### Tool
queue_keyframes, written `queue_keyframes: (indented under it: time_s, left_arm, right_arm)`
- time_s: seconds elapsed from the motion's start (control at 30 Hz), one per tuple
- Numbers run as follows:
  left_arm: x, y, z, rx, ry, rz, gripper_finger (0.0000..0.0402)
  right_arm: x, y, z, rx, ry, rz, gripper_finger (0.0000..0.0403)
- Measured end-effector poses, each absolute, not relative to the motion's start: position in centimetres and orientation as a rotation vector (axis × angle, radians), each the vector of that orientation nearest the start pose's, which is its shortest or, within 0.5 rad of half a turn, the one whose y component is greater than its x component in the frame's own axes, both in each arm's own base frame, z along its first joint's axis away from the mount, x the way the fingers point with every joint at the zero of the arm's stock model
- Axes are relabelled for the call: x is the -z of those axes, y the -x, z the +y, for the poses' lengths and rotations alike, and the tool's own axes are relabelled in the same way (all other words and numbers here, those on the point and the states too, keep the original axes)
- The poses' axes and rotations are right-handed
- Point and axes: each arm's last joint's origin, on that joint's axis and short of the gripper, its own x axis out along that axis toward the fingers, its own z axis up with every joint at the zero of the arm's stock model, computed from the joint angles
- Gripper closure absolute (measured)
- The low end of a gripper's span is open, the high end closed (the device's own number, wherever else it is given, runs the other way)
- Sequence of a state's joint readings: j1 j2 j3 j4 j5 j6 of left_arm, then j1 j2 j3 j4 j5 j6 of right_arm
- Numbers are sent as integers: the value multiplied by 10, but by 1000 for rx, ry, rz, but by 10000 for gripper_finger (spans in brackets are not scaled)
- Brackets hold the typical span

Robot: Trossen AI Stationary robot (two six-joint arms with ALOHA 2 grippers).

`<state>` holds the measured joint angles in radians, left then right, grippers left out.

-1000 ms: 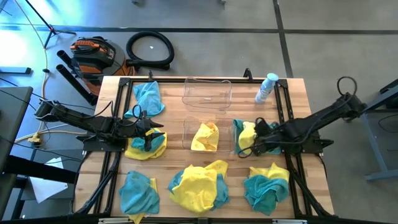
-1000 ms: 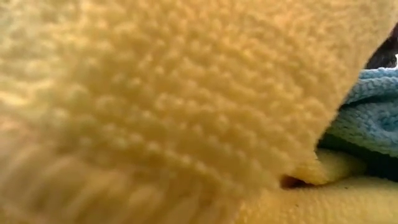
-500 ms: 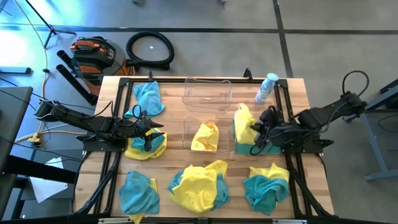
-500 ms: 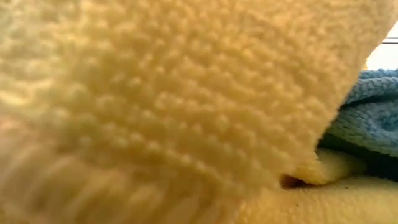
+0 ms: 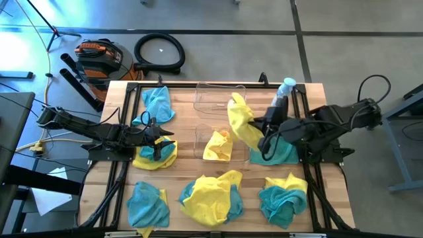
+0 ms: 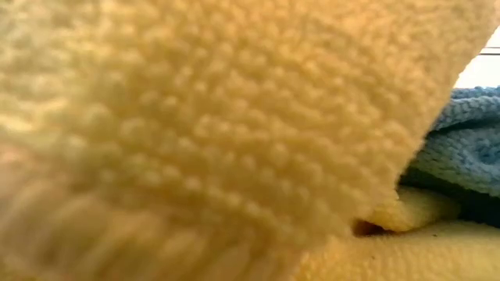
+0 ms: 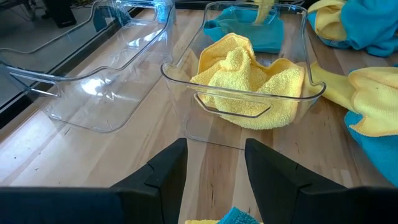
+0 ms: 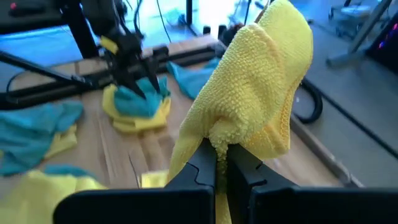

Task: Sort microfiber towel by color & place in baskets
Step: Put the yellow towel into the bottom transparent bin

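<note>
My right gripper (image 5: 264,137) is shut on a bright yellow towel (image 5: 240,119), raised beside the near clear basket (image 5: 198,135), which holds another yellow towel (image 5: 218,145). The far basket (image 5: 220,99) holds nothing. A teal towel (image 5: 285,151) lies flat under my right arm. My left gripper (image 5: 156,141) is open above a yellow and teal pile (image 5: 157,157) at the left. In the left wrist view it faces the near basket (image 7: 314,93), its fingers apart (image 7: 214,168). My right gripper pinches a bunched fold of the yellow towel (image 8: 219,142) between its two shut fingers. It comes from the table's right side, about level. The towel is lifted clear of the table, and its loose bulk (image 8: 261,81) spreads out beyond the fingertips.
Towels lie about the table: teal at the far left (image 5: 158,102), teal at the near left (image 5: 147,203), a yellow and teal pile at the near middle (image 5: 211,195), teal over yellow at the near right (image 5: 284,195). A blue-capped bottle (image 5: 283,92) stands far right. A yellow towel (image 6: 219,133) fills the low view.
My right gripper has risen and gone toward the table's left and far edges with the yellow towel. The towel has come off the teal towel, which stays flat on the table, and now hangs clear between the two baskets' right ends.
</note>
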<state>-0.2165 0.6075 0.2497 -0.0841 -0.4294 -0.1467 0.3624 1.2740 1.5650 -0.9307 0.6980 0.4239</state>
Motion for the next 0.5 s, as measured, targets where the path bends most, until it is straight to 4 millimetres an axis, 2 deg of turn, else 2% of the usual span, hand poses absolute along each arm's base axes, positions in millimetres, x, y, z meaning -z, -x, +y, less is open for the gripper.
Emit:
queue_keyframes:
  time_s: [0.37, 0.5]
  left_arm:
    - [-184, -138, -18, -239, 2, 403, 250]
    - [-184, -138, -18, -239, 2, 403, 250]
  right_arm:
    - [-470, -270, 59, 427, -25, 356, 403]
    - [-472, -280, 58, 428, -1, 368, 403]
